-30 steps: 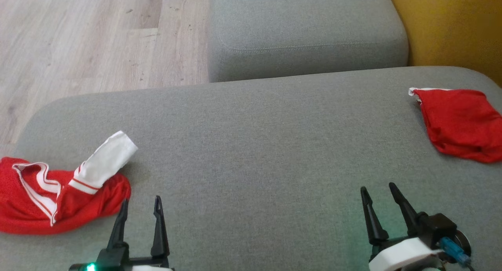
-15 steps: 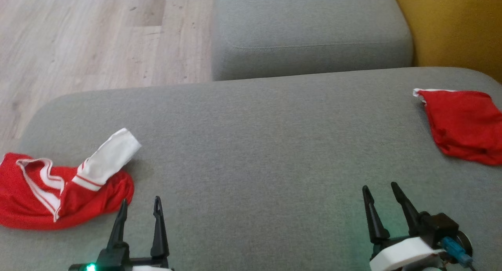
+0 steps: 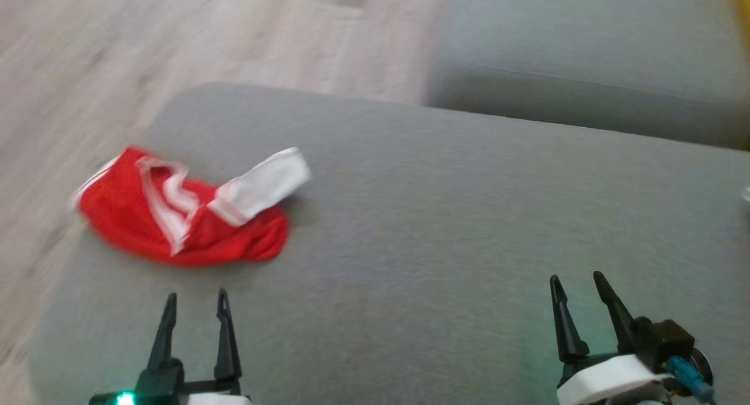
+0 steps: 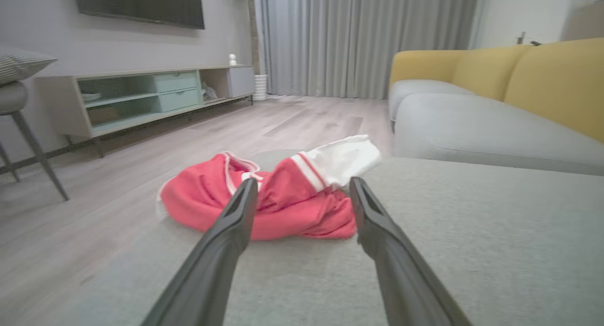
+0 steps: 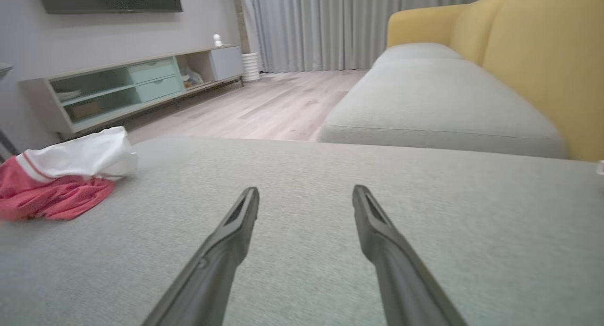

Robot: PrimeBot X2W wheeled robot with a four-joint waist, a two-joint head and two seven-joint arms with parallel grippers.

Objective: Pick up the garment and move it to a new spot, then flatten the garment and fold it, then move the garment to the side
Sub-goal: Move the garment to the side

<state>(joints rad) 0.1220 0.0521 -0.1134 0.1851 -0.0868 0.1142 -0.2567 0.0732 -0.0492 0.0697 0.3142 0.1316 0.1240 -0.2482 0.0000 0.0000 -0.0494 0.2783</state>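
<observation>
A grey sofa cushion (image 3: 410, 217) carries the crumpled red-and-white garment (image 3: 181, 223) near its left edge, toward the far corner. The left gripper (image 3: 197, 294) hovers just short of it, the right gripper (image 3: 576, 276) well apart; both jaws are spread, holding nothing.

Crumpled red garment (image 3: 181, 223) with white trim and white sleeve, near the gray cushion's (image 3: 445, 235) left edge.
</observation>
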